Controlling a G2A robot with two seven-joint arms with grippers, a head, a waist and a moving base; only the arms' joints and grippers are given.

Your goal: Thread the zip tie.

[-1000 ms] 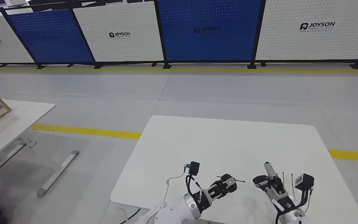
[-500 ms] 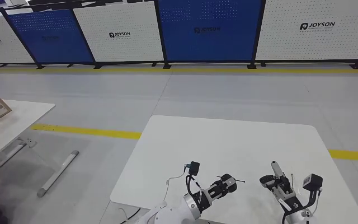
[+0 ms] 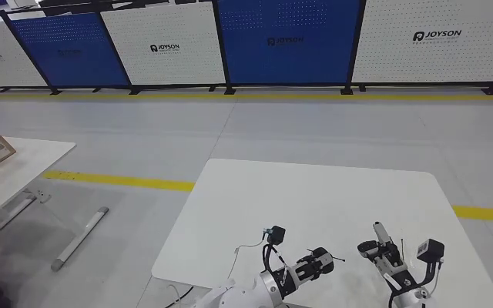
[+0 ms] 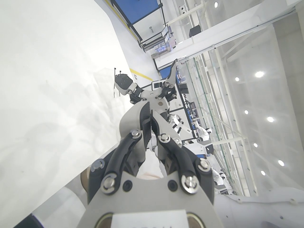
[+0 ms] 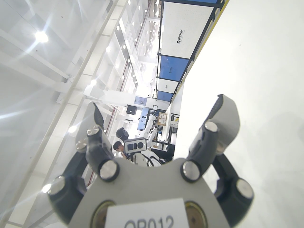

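We view the right gripper (image 5: pixel 157 102) from behind its wrist plate, with the two grey fingers (image 5: pixel 225 112) spread wide apart. One finger lies over the white bench (image 5: pixel 261 72); the other stands against the hall ceiling (image 5: pixel 35 72) and its bright lamps. Beyond the bench edge we note a row of blue and white panels (image 5: pixel 187 34).

Print is noted by place only and is not transcribed.

Top view: a dark logo with a word is printed on the left white panel (image 3: pixel 165 48), the blue panel (image 3: pixel 285 41) and the right white panel (image 3: pixel 437 35).

Right wrist view: the same mark is seen on a white panel (image 5: pixel 179 36). A label (image 5: pixel 146 211) with dark characters is fixed at the base of the right gripper (image 5: pixel 158 105), and its print is cut by the edge.

Left wrist view: a like label (image 4: pixel 149 219) is fixed under the left gripper (image 4: pixel 148 110). Its print is almost wholly cut off.
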